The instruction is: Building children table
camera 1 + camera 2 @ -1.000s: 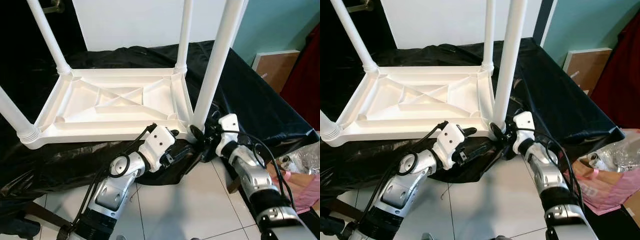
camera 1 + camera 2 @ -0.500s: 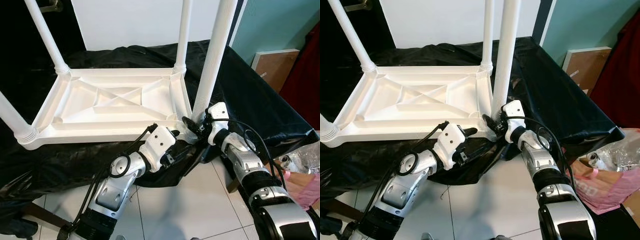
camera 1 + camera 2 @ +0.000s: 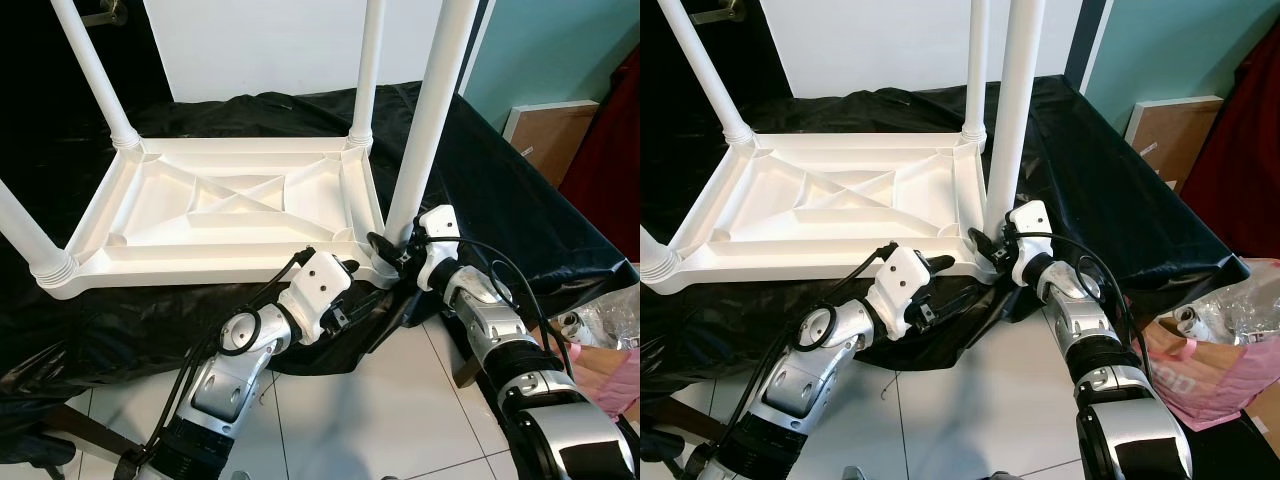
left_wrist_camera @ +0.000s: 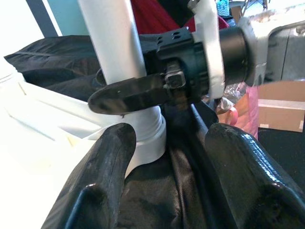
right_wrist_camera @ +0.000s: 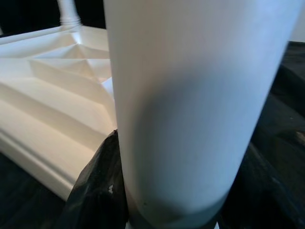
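The children's table (image 3: 230, 205) lay upside down on a black-draped surface (image 3: 500, 190), legs up. The right end effector (image 3: 392, 250) clasped the near-right leg (image 3: 420, 140) just above its socket. The left end effector (image 3: 350, 285) hovered open beside that corner. Seating the leg well likely needed it kept upright and pressed straight down.

Background clutter around a workspace.
A crinkled black plastic sheet (image 3: 500, 190), white tiled floor (image 3: 370, 420), teal wall (image 3: 560, 50), and pink bag (image 3: 1210, 380).
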You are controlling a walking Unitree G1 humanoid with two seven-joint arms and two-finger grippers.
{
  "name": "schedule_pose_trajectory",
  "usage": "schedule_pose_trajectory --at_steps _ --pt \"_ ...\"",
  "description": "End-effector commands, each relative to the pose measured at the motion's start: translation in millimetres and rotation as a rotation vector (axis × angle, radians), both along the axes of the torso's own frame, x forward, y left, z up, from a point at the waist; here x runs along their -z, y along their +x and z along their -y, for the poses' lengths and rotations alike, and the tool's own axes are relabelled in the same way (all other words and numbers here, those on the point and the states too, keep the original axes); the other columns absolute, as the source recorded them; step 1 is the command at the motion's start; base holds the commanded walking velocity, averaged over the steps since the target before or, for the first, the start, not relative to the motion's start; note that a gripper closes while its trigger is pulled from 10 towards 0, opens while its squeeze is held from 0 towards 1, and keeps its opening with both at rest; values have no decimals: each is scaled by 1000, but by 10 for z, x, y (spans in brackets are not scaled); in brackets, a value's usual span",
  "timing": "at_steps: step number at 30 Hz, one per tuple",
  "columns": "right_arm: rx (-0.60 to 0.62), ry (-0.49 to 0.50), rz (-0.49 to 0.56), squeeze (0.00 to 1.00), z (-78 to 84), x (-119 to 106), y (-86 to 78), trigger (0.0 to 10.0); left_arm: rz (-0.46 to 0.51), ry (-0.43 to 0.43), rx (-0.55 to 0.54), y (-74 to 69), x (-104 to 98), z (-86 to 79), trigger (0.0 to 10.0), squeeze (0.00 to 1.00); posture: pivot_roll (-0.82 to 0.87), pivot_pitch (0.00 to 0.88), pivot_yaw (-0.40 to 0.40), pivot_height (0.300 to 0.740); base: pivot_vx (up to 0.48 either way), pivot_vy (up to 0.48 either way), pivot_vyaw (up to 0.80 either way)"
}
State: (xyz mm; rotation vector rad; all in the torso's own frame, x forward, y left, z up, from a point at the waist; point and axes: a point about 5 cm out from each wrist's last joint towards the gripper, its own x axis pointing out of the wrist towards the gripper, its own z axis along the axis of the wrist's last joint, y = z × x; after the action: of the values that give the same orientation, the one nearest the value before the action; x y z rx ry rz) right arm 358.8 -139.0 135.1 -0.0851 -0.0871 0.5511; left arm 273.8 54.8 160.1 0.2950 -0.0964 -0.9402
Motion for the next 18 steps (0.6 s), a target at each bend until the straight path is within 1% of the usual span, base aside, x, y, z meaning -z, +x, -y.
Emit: schedule_pose_trajectory --at_steps 1,2,4,7,9,11,13,14,15,17,18 --pt "76 -1 -94 0 14 203 -39 10000 11 0 -40 26 1 8 10000 0 -22 27 -36 740 0 0 0" --pt "76 -1 -94 0 14 203 -39 10000 11 0 -40 26 1 8 10000 0 -22 27 -36 740 0 0 0" --pt "186 42 -113 0 -47 225 -33 10000 12 1 -34 29 1 23 10000 0 -25 23 -34 740 0 0 0" --pt "220 59 -121 0 -73 234 -39 10000 13 2 -33 30 1 26 10000 0 -25 23 -34 740 0 0 0" --pt "290 95 -145 0 -169 280 -74 10000 16 3 -31 35 0 33 10000 0 -32 20 -28 740 0 0 0" --pt "290 95 -145 0 -169 280 -74 10000 16 3 -31 35 0 33 10000 0 -32 20 -28 740 0 0 0" --pt "366 115 -148 0 -264 309 -109 10000 14 0 -26 37 0 41 10000 0 -38 19 -22 740 0 0 0" --pt "366 115 -148 0 -264 309 -109 10000 14 0 -26 37 0 41 10000 0 -38 19 -22 740 0 0 0" --pt "438 135 -141 0 -312 306 -122 10000 14 2 -21 39 -1 46 10000 0 -39 15 -21 740 0 0 0" --pt "438 135 -141 0 -312 306 -122 10000 14 2 -21 39 -1 46 10000 0 -39 15 -21 740 0 0 0" --pt "489 149 -136 0 -343 302 -133 10000 14 3 -17 40 -2 50 10000 0 -39 15 -21 740 0 0 0"
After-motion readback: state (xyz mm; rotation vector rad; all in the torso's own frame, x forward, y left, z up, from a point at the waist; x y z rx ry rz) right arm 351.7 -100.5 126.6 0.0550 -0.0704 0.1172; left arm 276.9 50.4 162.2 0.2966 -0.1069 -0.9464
